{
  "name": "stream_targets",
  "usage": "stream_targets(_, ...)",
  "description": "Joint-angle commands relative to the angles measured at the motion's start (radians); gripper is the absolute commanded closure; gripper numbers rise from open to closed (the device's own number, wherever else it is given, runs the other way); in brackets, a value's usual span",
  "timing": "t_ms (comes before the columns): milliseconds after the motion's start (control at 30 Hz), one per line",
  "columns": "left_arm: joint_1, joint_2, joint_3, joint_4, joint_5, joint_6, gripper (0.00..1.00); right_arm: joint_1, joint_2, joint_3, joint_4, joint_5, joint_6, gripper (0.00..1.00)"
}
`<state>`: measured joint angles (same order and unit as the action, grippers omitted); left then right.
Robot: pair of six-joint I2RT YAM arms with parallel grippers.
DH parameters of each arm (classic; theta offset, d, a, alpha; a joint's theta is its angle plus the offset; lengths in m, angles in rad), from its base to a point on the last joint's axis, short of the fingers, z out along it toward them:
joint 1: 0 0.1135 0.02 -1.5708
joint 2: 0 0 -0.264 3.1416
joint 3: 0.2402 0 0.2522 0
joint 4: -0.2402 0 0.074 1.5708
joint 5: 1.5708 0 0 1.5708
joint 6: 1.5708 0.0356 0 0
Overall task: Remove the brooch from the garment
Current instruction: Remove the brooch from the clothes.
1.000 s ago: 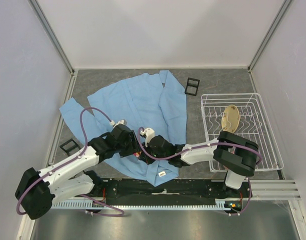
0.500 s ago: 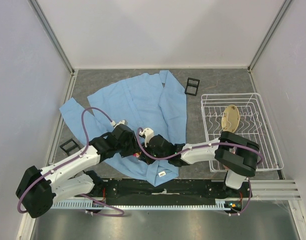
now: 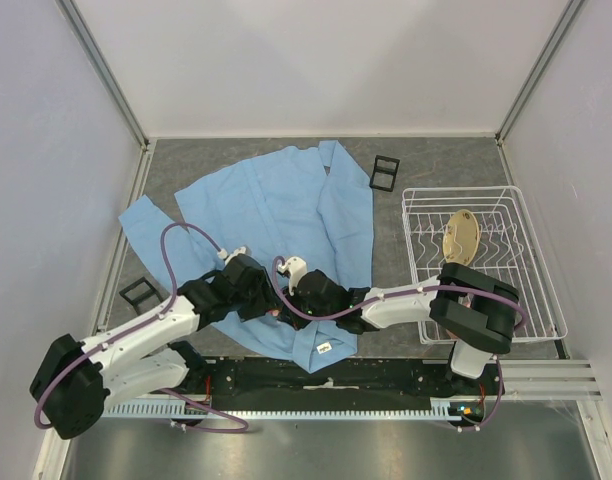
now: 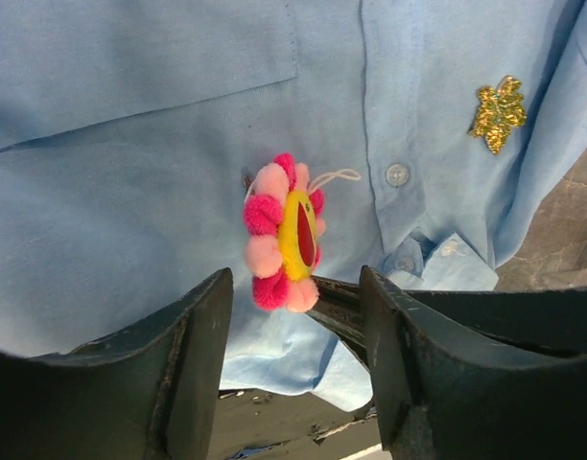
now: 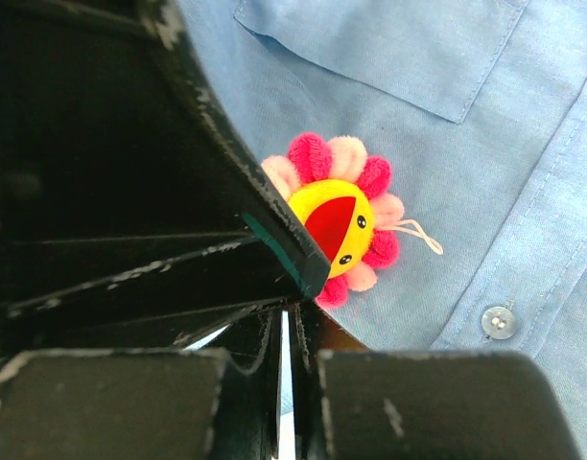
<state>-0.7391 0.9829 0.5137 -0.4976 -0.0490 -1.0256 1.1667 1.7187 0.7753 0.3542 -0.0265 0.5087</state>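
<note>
L arm (image 3: pixel 136 335) runs diagonally from near-left base, low over light blue shirt (image 3: pixel 286 200). R arm (image 3: pixel 396 305) folds at elbow by dish rack (image 3: pixel 526 290), forearm reaching left; wrists meet over shirt front, near edge. L gripper (image 4: pixel 293 297) spread wide, holding nothing, fingers (image 4: pixel 202 355) either side just below flower brooch (image 4: pixel 284 235). Brooch stands tilted on edge off fabric, below pocket, beside button placket; gold emblem (image 4: pixel 498 113) well apart. R gripper (image 5: pixel 286 335) closed to a slit, tip at brooch's (image 5: pixel 337 225) lower edge; can't tell if it pinches it.
</note>
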Motion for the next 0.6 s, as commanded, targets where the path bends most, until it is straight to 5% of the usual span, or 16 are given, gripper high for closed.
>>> stream_targets(0,-0.006,0.031,-0.021,0.065,-0.003,-0.047,0.4,-0.001,-0.03,0.053,0.062,-0.01,-0.002,0.93)
stream_targets(167,-0.006,0.013,-0.038,0.07,-0.026,-0.044,0.71,0.002,-0.03,0.058,0.051,-0.013,-0.002,0.88)
stream_targets(233,-0.006,-0.007,-0.05,0.059,-0.031,-0.05,0.83,0.011,-0.036,0.07,0.016,0.016,-0.022,0.74)
stream_targets(433,-0.005,-0.029,-0.05,0.011,-0.023,-0.063,0.97,0.066,-0.037,0.122,-0.086,0.16,-0.108,0.48)
stream_targets(567,-0.005,-0.016,-0.024,-0.033,-0.018,-0.074,0.98,0.097,-0.024,0.15,-0.115,0.215,-0.168,0.4)
